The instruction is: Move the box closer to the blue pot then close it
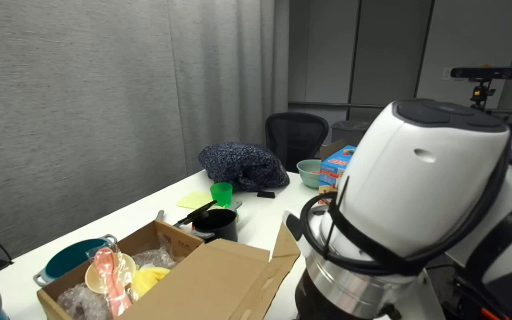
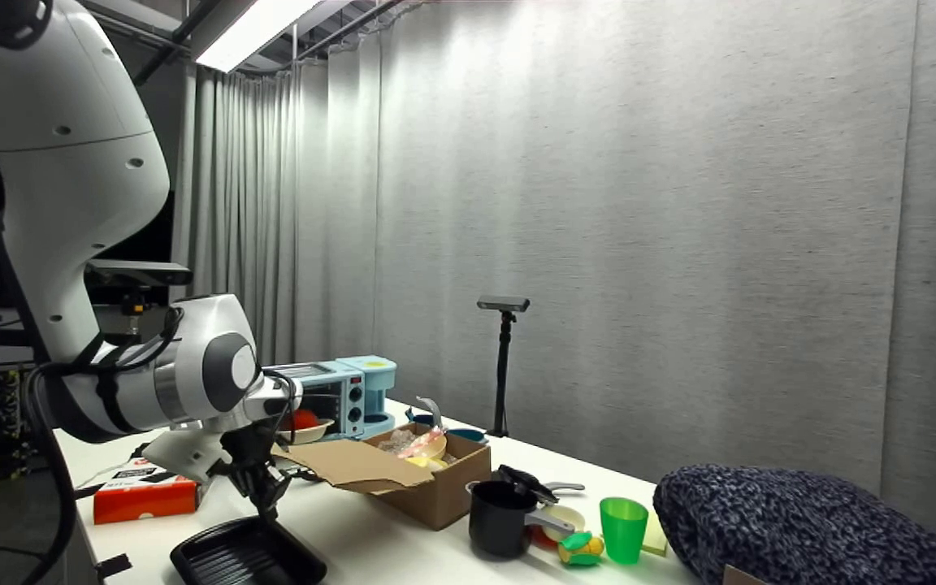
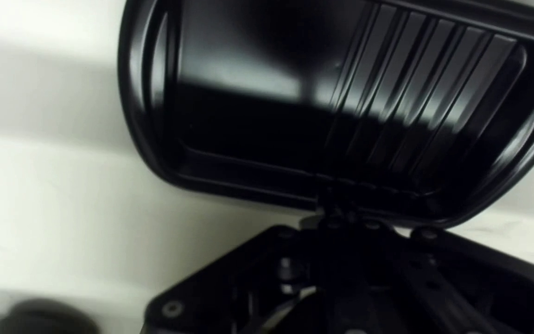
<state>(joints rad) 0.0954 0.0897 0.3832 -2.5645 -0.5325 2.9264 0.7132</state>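
The brown cardboard box stands open on the white table, with yellow and pink items and bubble wrap inside. It also shows in an exterior view, where a long flap sticks out toward my arm. The teal-blue pot with two side handles stands close behind the box; in an exterior view only its rim shows behind the box. My gripper is low, in front of the box and apart from it. In the wrist view its fingertips are together over a black tray's long rim; whether they touch it is unclear.
The black ribbed tray lies under my gripper. An orange-red box is beside it. A dark pot and a green cup stand beyond the box. A light-blue toaster oven and a camera stand are behind.
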